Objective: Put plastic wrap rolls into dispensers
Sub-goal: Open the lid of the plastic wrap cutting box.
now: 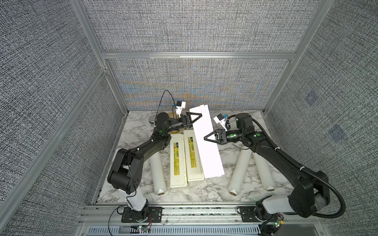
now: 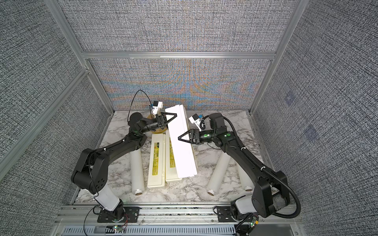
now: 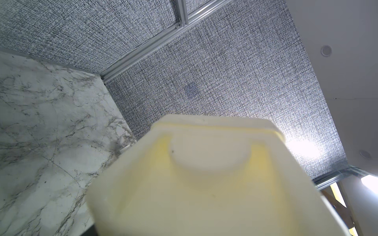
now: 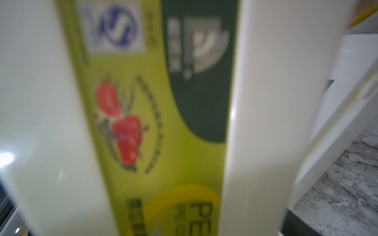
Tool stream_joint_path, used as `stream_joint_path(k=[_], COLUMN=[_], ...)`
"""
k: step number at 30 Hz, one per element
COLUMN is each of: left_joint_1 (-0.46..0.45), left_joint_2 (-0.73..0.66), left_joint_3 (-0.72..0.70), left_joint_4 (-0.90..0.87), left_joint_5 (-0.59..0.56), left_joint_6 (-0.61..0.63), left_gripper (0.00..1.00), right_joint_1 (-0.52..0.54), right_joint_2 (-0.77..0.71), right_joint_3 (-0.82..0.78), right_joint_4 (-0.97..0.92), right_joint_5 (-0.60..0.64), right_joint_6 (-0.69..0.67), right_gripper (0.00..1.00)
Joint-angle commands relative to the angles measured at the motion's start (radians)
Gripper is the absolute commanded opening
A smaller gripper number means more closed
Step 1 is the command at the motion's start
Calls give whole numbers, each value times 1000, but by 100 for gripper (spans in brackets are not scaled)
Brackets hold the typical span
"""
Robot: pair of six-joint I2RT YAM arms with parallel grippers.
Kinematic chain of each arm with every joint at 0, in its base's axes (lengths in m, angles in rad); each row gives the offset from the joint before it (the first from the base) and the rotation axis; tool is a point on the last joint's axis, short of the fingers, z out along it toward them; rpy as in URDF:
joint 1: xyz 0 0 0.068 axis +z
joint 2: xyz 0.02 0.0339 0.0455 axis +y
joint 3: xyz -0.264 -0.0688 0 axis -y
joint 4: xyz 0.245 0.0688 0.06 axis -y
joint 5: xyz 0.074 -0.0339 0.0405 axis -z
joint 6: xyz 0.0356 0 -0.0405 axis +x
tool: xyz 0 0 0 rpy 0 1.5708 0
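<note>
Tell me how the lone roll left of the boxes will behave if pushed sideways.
The lone roll would likely roll: a smooth cylinder lying on its side on the marble table. It probably stays stiff, since it lies straight around a cardboard core. The closed dispenser beside it should stop it.

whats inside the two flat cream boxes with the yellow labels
Covered: one long cream plastic box and its twin both have lids shut, labels up. Only seen outside: a white film roll lying beside them on the marble table.

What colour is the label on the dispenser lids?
Yellow-green label with a dark green patch and red vegetables; clearest in the right wrist view.
</note>
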Motion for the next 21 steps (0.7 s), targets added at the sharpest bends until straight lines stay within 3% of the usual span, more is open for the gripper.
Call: stream_joint_path(k=[1,8,17,21], left_joint_1=[-10,-18,-5,0], left_joint_2=[6,33,28,36], left_joint_3=[-7,-17,-18,-14], left_joint_4=[99,231,213,197], left_joint_5=[46,70,73,66], left_joint_6=[-43,-123,-111,-111], left_gripper=[82,75,74,74], right_joint_1=[2,0,-60,-74], right_joint_2=[32,71,8,-3], right_joint_3=[50,57,-73,-78], right_joint_4=[51,229,471,420], right_joint_5=[-49,-120,-149,-120], right_joint_6=[-28,87,254,230], right_gripper=[99,94,85,85])
